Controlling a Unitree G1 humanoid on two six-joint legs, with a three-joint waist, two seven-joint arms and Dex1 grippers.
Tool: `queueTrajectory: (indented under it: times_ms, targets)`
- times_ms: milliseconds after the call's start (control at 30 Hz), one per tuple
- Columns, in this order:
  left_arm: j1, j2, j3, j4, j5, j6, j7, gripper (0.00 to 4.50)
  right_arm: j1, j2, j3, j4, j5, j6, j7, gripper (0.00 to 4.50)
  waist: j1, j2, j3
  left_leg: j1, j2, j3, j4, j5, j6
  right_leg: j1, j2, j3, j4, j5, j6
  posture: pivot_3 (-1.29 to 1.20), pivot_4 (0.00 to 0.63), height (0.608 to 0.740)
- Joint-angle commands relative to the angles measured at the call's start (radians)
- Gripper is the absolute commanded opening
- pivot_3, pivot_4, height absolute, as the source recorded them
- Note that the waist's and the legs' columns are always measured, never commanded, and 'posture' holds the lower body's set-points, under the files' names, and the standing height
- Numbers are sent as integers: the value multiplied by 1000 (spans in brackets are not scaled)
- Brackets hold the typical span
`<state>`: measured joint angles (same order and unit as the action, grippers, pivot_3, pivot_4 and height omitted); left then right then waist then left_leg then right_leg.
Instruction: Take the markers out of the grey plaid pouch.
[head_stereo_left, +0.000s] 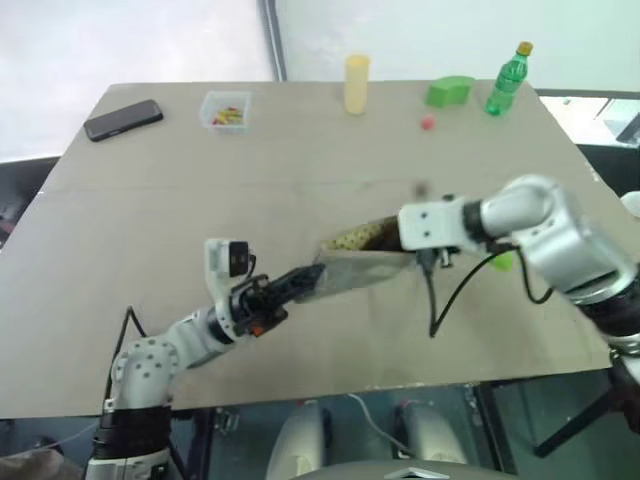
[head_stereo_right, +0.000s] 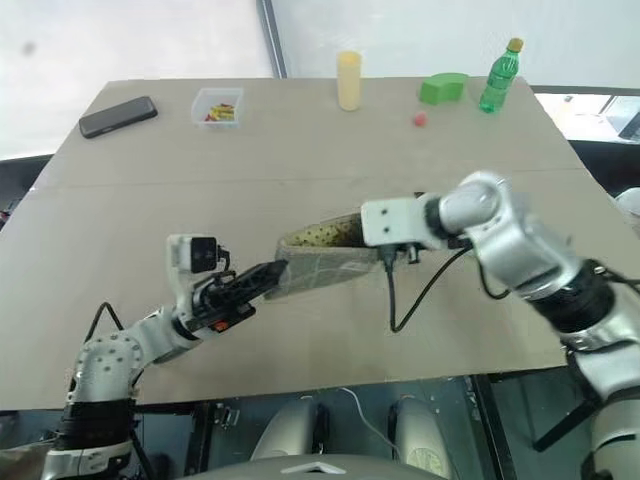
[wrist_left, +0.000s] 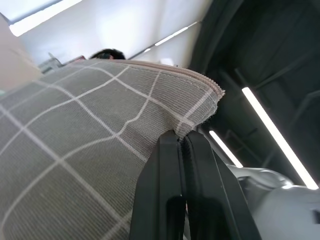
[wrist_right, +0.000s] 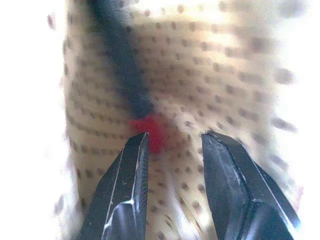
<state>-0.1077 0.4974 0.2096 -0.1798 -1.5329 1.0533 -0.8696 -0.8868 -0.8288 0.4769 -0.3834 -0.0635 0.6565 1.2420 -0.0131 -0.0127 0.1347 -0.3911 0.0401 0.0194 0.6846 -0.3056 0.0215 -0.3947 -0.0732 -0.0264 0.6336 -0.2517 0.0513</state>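
Left claw (wrist_left: 184, 142) pinched tight on a corner of the grey plaid pouch (wrist_left: 75, 145), pale grid lines, stitched edge

From the head we look down over the bench (head_stereo_left: 300, 150) through 2 near-matching eyes, while our left wrist camera sits close against the grey plaid pouch (wrist_left: 75, 145) and the right peers inside it.

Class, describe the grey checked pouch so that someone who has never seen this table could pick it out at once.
Start at the big tan table and look at its middle, between the robot's two arms. There the pouch hangs in the air, the left gripper pinching one end and the right gripper reaching into its open mouth. It alone is grey cloth with pale grid lines and a speckled yellowish lining.
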Motion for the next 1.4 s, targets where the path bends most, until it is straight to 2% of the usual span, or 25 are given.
queueTrajectory:
  times_ms: [33, 133, 233, 433, 600, 767, 933, 1000, 1067, 1167, 1300, 1400]
  targets:
    - [2, 9, 11, -16, 48, -29, -23, 0, -7, -17, -24, -40, 27, 63, 31, 1704, 0, 0, 0, 0, 0, 0, 0, 0, 0, 0, 0, 0, 0, 0, 0, 0, 150, 740]
    - [11, 3, -52, 21, 272, -156, -67, 0, 51, -5, 31, -52, 3, 64, 12, 1704, 1, 0, 0, 2, 0, 1, 0, 0, 0, 1, 1, 1, 1, 0, 0, 0, 150, 740]
    - [27, -3, -81, 76, 409, -242, -108, 0, 116, 33, 78, -48, -18, 81, -29, 1704, 2, 0, 0, 3, 0, 3, 0, 0, 0, 2, 1, 1, 0, 0, 0, 0, 150, 740]
    - [70, -5, -87, 104, 525, -322, -175, 0, 142, 85, 149, -13, -89, 63, -83, 1704, 2, 0, 0, 2, 0, 3, 0, 0, -1, 1, 1, 2, 0, 0, 0, 0, 150, 740]
    - [90, -12, -74, 101, 548, -343, -204, 0, 132, 100, 174, -23, -142, 55, -95, 1704, 1, 0, 0, 4, 0, 3, 0, 0, -1, 1, 1, 2, 1, 0, 0, 0, 150, 740]
    - [93, -22, -56, 100, 530, -325, -204, 0, 110, 149, 191, -2, -206, 41, -140, 1704, 0, -1, -1, 4, 0, 3, 0, 0, -1, 1, 1, 3, 1, 0, 0, 0, 150, 740]
    - [86, -36, -43, 102, 510, -285, -194, 0, 128, 256, 167, 81, -262, 17, -276, 1704, 0, -1, 0, 4, 0, 3, 0, 0, -1, 1, 1, 2, 2, 0, 0, 0, 150, 740]
    - [85, -38, -38, 102, 508, -274, -193, 0, 146, 297, 130, 86, -248, 74, -304, 1704, 1, -1, -1, 4, 0, 4, 0, 0, -1, 1, 1, 3, 2, 0, 0, 0, 150, 740]
    - [83, -30, -33, 101, 484, -233, -193, 0, 149, 291, 114, 74, -247, 117, -297, 1704, 2, -1, 0, 4, 0, 3, 0, 0, -1, 1, 1, 2, 2, 0, 0, 0, 150, 740]
    - [78, -8, -16, 79, 370, -102, -187, 0, 133, 181, 118, 34, -272, 139, -234, 1704, 4, 0, 0, 3, 0, 3, 0, 0, -1, 1, 1, 2, 2, 0, 0, 0, 150, 740]
    - [8, 10, 45, 136, 44, 119, -62, 0, 103, -30, 72, -45, -254, 145, -96, 1704, 4, 1, 1, 3, -1, 2, 0, 0, -1, 1, 0, 2, 2, 0, 0, 0, 150, 740]
    - [-37, 21, 60, 180, -49, 175, 19, 0, 71, -107, 31, -95, -203, 149, -27, 1704, -1, 1, 1, 4, 0, 1, -1, -1, 1, 1, 1, 2, 2, 0, 0, 0, 150, 740]
